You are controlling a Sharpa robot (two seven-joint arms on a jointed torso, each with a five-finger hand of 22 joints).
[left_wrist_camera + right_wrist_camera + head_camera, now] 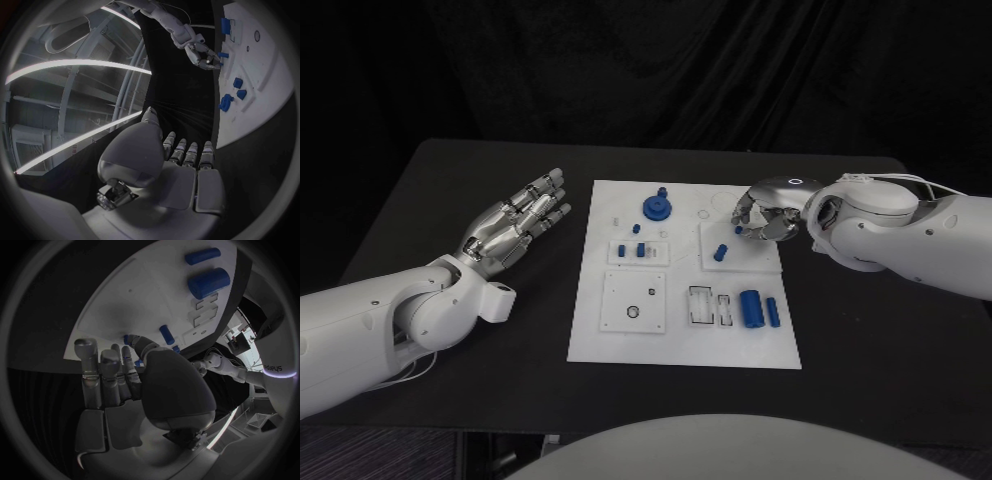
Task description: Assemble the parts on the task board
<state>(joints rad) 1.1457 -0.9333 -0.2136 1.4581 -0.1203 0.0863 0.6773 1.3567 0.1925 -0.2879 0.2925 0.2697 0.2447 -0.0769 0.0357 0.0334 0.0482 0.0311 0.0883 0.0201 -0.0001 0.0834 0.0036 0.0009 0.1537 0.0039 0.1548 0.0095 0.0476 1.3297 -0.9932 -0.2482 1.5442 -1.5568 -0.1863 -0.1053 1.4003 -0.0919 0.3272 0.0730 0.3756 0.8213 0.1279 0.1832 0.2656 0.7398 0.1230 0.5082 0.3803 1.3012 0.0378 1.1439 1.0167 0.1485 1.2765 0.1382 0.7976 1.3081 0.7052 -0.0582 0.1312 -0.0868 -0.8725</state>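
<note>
Head view: the white board (pixel 684 340) lies in the middle of the black counter (pixel 459 190) and looks nearly square. A round blue disc with a peg (pixel 658 207) sits near the board's upper left. Two blue cylinders (pixel 757 308) lie side by side at the lower right, their long axes pointing up and down the frame. A short blue pin (pixel 720 252) stands tilted at the centre right. The left hand (pixel 516 221) is left of the board, above the counter, palm turned inward, fingers stretched apart and holding nothing. The right hand (pixel 764 215) is over the board's upper right edge with fingers curled in; whether it grips anything I cannot tell.

Left wrist view: the left hand (pixel 181 170) has straight, separated fingers. The board (pixel 262 80) runs along the right of the frame, and the right hand (pixel 203 54) hangs near its far end beside a small blue part (pixel 223 55).

Right wrist view: the right hand (pixel 134 385) is above the board (pixel 119 305). The two cylinders (pixel 206 272) lie at the upper right, and a blue pin (pixel 167 334) lies just past the fingertips.
</note>
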